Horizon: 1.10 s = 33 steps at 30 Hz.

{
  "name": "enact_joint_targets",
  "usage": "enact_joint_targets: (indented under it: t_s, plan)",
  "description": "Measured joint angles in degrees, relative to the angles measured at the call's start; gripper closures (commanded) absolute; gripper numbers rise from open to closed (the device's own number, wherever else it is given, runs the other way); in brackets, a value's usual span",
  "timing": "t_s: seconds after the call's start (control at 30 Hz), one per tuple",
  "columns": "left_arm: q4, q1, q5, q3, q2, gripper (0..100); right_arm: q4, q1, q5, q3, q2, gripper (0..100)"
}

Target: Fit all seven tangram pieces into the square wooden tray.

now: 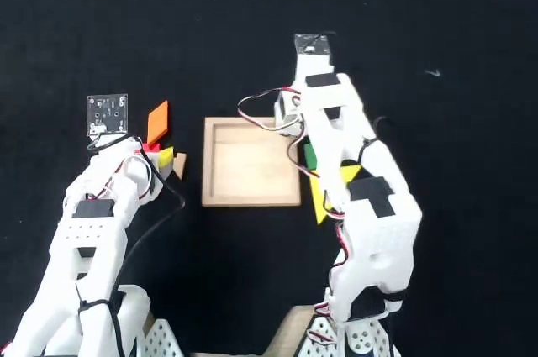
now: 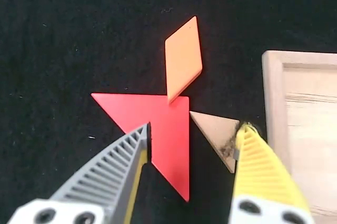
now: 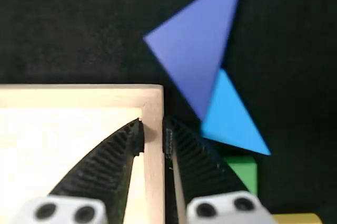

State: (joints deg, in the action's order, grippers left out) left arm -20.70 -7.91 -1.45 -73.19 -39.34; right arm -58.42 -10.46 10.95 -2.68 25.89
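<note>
Left claw [image 2: 196,129]: released, jaws wide, low over the black surface [image 1: 437,122] on the left side of the square wooden tray [image 1: 208,164]. Between my fingers are the large red triangle [image 2: 158,124] and the small tan wooden triangle [image 2: 216,129]. The grey finger [image 2: 126,155] sits over the red one's edge and the yellow finger [image 2: 255,155] over a corner of the tan one. The tan tip is just beside the red triangle's short right-hand edge. The orange parallelogram [image 2: 183,59] lies beyond them, one corner touching the red triangle. The tray rim is just beside the yellow finger.

Right claw [image 3: 152,126]: clenched on the tray wall near a corner, with one black finger [image 3: 118,155] inside the tray and the other outside. In the high view this is the tray's right side.

Beyond that corner, on the surface:
- medium dark-blue triangle [image 3: 197,55]
- light-blue triangle [image 3: 229,118], touching the dark-blue one
- green square [image 3: 243,174], next to the light-blue one and beside my outer finger

The yellow triangle [image 1: 319,197] lies just right of the tray, partly under my right arm.

Every piece I can see lies on the surface outside the tray. No legible writing on the pieces or the tray.
</note>
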Motion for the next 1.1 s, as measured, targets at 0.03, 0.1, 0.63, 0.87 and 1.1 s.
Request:
enact_joint_targets:
  t_s: [0.03,0.1,0.63,0.87,1.1]
  plan:
    - [0.0,0.0,0.0,0.0,0.0,74,0.0,-0.2,0.0,0.1,0.0,97.2]
    - [0.0,0.0,0.0,0.0,0.0,74,0.0,-0.2,0.0,0.1,0.0,93.2]
    - [0.0,0.0,0.0,0.0,0.0,74,-25.6,-0.2,-12.9,16.4,-2.7,80.8]
    - [0.0,0.0,0.0,0.0,0.0,74,-36.7,8.1,-32.8,17.0,-13.2,80.8]
    - [0.0,0.0,0.0,0.0,0.0,74,-28.6,20.2,-51.8,-0.7,-15.6,81.7]
